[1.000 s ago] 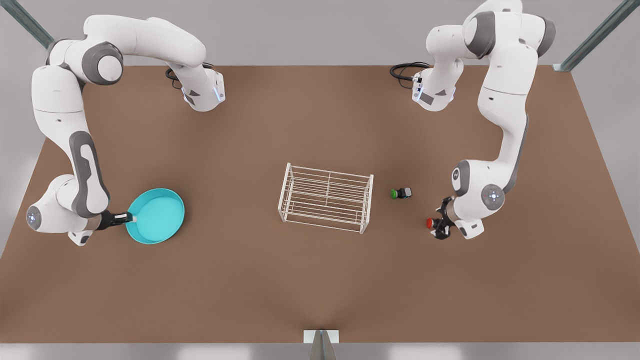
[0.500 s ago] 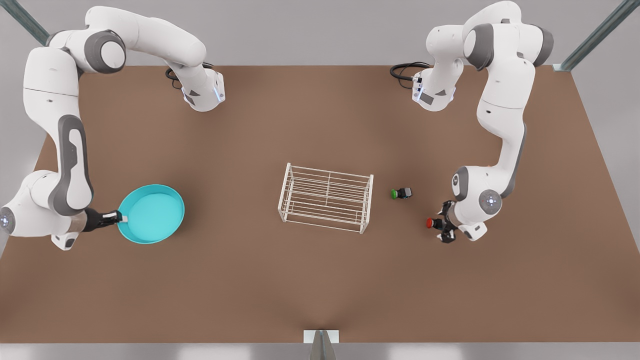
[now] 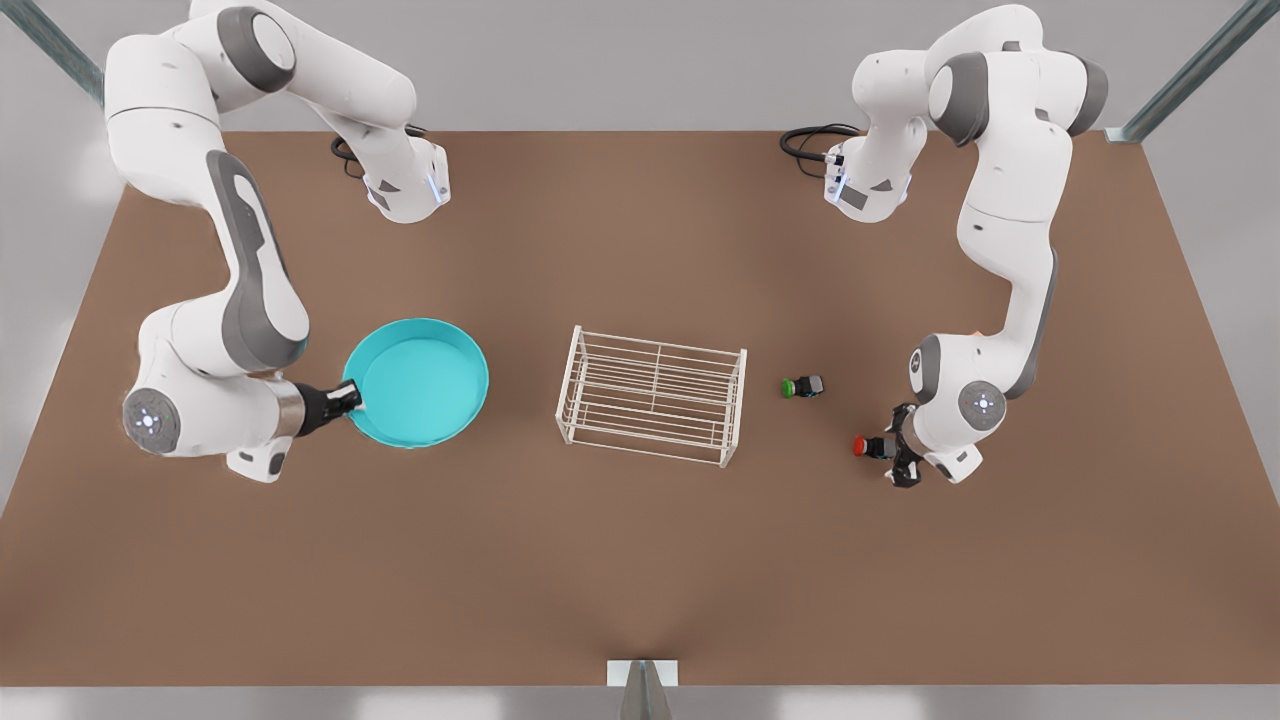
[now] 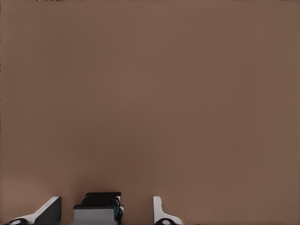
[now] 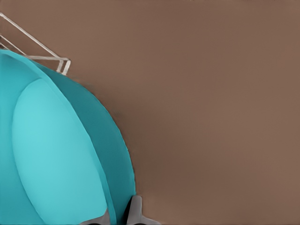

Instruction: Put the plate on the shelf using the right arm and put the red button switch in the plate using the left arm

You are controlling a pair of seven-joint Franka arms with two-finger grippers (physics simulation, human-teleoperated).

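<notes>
Brown tabletop (image 3: 620, 560), grey walls behind, metal struts at the corners. White wire shelf (image 3: 652, 394) stands at table centre. Right gripper (image 3: 348, 398) at 9 o'clock of the shelf, fingers clamped on the rim of the turquoise plate (image 3: 420, 380); plate sits between gripper and shelf, clear of the shelf. Left gripper (image 3: 893, 447) at 3 o'clock of the shelf, fingers spread either side of the red button switch (image 3: 866, 446), not pressing it. Green-capped switch (image 3: 802, 386) lies between shelf and red one.
</notes>
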